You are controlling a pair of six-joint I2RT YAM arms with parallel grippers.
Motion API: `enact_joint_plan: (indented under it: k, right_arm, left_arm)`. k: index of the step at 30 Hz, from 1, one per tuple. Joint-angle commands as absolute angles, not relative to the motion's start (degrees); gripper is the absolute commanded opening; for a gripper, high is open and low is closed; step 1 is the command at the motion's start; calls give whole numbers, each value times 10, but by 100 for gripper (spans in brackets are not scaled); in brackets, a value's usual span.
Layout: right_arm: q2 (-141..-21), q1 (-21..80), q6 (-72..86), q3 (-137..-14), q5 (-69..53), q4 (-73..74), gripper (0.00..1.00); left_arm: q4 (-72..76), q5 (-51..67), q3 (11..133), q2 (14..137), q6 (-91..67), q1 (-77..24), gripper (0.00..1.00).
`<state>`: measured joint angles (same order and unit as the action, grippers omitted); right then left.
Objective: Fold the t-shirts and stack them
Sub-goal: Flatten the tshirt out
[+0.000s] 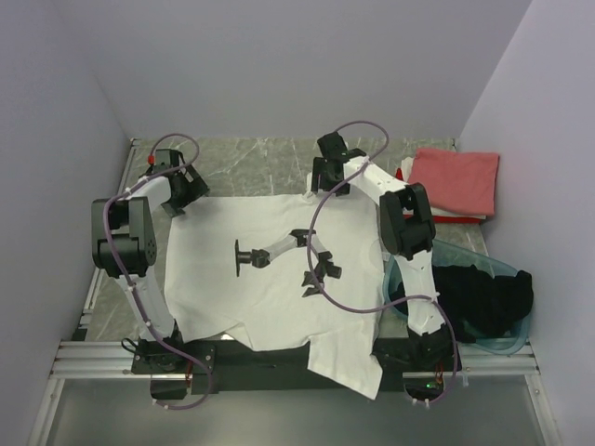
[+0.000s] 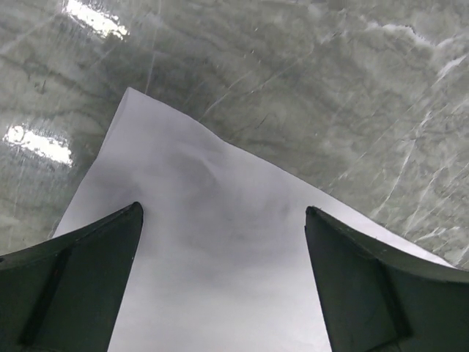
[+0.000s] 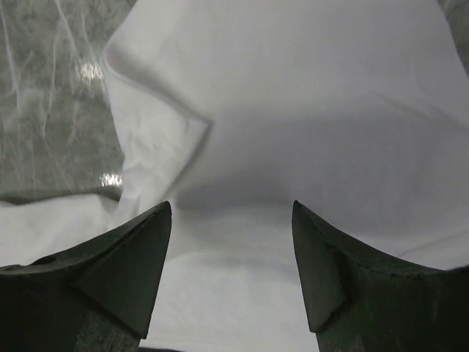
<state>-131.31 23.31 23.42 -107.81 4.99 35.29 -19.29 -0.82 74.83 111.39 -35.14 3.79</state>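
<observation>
While the left gripper (image 2: pixel 222 208) and right gripper (image 3: pixel 231 203) both stand open, a large white t-shirt (image 1: pixel 209 269) lies spread flat on the marbled grey table (image 1: pixel 260 158).
Left jaws hover over the shirt's far left corner, a smooth pointed flap. Right jaws hang above its far edge, where the soft cloth bunches into rounded folds (a dark graphic (image 1: pixel 288 255) marks the middle). A folded salmon-pink t-shirt (image 1: pixel 456 178) lies far right, and a black t-shirt (image 1: pixel 483 295) fills the translucent teal tub (image 1: pixel 398 281).
</observation>
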Motion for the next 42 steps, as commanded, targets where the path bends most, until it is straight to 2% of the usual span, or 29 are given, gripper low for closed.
enact_joint_plan:
  k: [1, 11, 18, 23, 30, 42]
  right_arm:
    - [-1331, 242, 243, -1136, 95, 381, 73]
    - [-1437, 265, 250, -1332, 41, 429, 74]
    - [-1368, 259, 259, -1226, 63, 377, 76]
    - [-1369, 255, 268, -1212, 66, 381, 76]
    - [-1399, 250, 291, -1231, 11, 352, 75]
    - [-1412, 249, 335, -1232, -65, 241, 75]
  left_arm:
    - [-190, 5, 765, 1143, -342, 42, 99]
    - [-204, 4, 811, 1170, -331, 45, 99]
    - [-195, 5, 794, 1139, -332, 45, 99]
    - [-192, 12, 788, 1121, -332, 45, 99]
    - [-191, 12, 782, 1118, -330, 45, 99]
    - [-192, 11, 786, 1116, -324, 45, 99]
